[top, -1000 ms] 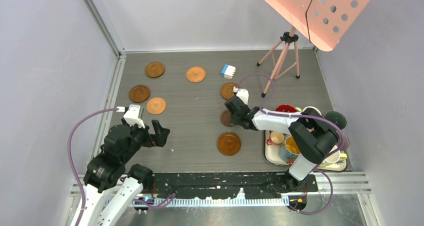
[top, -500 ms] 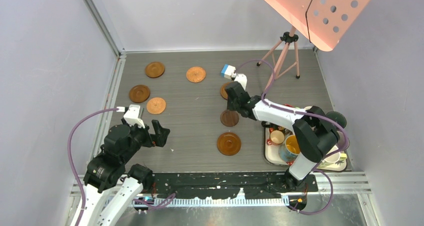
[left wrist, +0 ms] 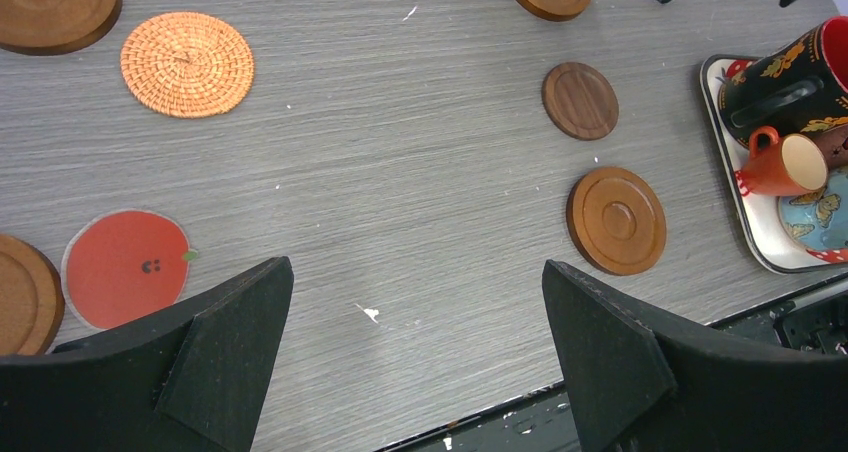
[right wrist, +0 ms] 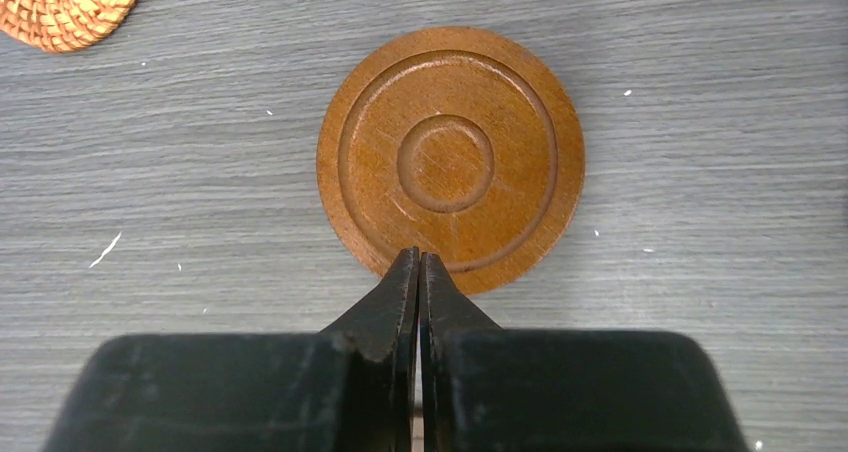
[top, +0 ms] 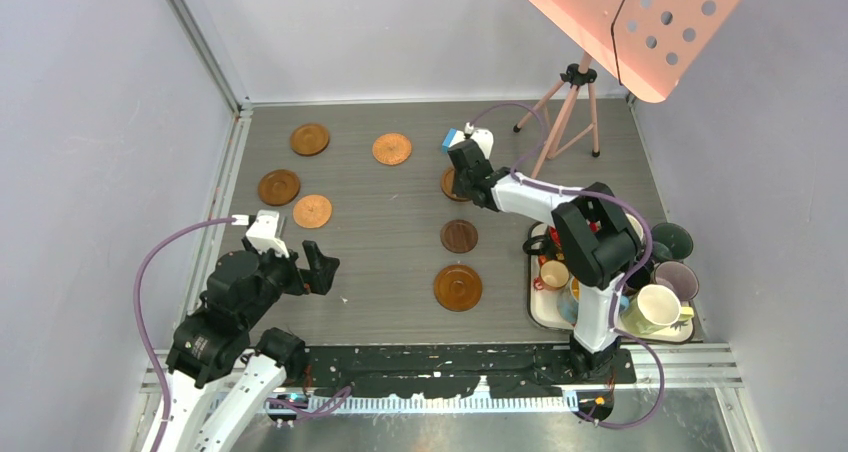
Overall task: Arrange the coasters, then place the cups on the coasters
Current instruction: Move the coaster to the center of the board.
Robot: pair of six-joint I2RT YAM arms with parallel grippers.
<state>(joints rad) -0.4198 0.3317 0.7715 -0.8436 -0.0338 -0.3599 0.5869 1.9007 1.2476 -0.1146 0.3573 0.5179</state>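
Several round coasters lie on the grey table: a rimmed brown one, a woven orange one, a small dark brown one and a large rimmed one. My right gripper is shut and empty, its tips at the near rim of a grooved brown coaster. My left gripper hangs open over bare table near the front edge, holding nothing. Cups crowd the white tray at the right: a cream mug, a black mug and a small orange cup.
A blue-and-white block sits just beyond the right gripper. A tripod carrying a pink perforated panel stands at the back right. A red apple-print coaster and a woven one lie beyond my left gripper.
The right gripper has moved away from the small dark brown coaster toward the back, to the grooved coaster by the block. The left arm has not moved.
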